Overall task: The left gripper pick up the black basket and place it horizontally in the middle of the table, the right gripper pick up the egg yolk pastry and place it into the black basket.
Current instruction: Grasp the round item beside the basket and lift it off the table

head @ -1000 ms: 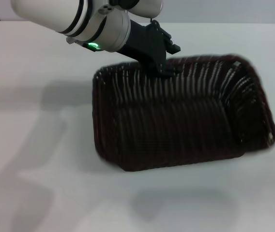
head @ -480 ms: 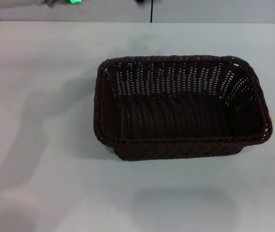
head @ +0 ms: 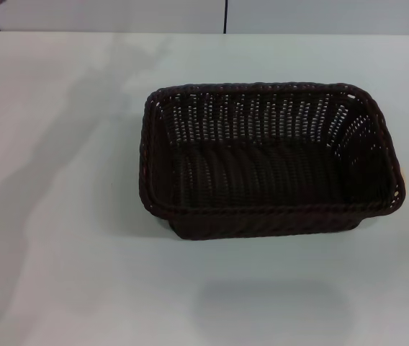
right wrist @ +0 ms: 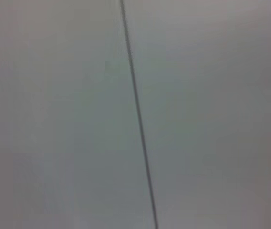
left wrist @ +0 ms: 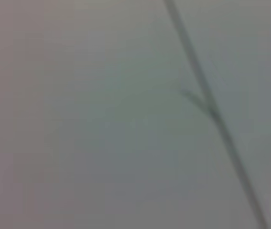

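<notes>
Dark woven wicker fills the middle of my head view: the black basket (head: pixel 269 160) sits upright on the white table (head: pixel 60 216), long side running across, mouth open toward me, nothing inside it. From how it lies I judge the basket placing done. No gripper touches it. At the far left corner of the head view I see only a small striped sliver of something at the edge, which I take to be part of the left arm, though I cannot be sure; the left gripper itself does not show, and neither does the right one. The egg yolk pastry is nowhere in view either.

My left wrist view gives me only a pale blank surface crossed by a thin dark line (left wrist: pixel 212 109); no fingers, no basket. The right wrist view is much the same, a pale surface with one dark seam (right wrist: pixel 138 119). So I cannot tell whether either claw is spread or closed.

On handling, I judge the basket light and fairly stiff, with a braided rim that offers a sound pinch along a long side. The pastry I expect to be soft and crumbly, best taken gently across its sides.
</notes>
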Robot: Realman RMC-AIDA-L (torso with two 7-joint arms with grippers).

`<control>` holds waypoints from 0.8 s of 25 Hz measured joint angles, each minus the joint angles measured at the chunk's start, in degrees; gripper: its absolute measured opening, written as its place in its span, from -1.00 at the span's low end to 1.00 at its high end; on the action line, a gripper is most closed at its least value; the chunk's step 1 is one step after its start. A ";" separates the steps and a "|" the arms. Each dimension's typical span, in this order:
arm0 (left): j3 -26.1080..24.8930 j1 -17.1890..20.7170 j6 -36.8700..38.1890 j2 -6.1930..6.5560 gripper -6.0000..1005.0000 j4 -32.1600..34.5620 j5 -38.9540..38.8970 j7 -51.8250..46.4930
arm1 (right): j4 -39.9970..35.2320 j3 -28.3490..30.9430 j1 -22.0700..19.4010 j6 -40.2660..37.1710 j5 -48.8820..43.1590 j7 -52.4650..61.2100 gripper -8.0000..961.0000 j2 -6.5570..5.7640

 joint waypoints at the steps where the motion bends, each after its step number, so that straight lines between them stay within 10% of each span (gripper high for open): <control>1: 0.00 0.00 0.00 0.00 0.59 0.00 0.00 0.00 | -0.20 -0.72 0.43 0.85 -0.01 0.00 0.51 -0.01; 14: 10.53 2.86 24.18 0.12 0.68 -5.92 0.71 4.18 | -0.44 -2.33 1.48 2.69 -0.08 -0.07 0.50 -0.03; 20: 22.15 2.59 47.93 0.35 0.68 -3.20 24.30 -10.51 | -0.27 -2.33 1.40 2.74 -0.12 -0.06 0.49 -0.04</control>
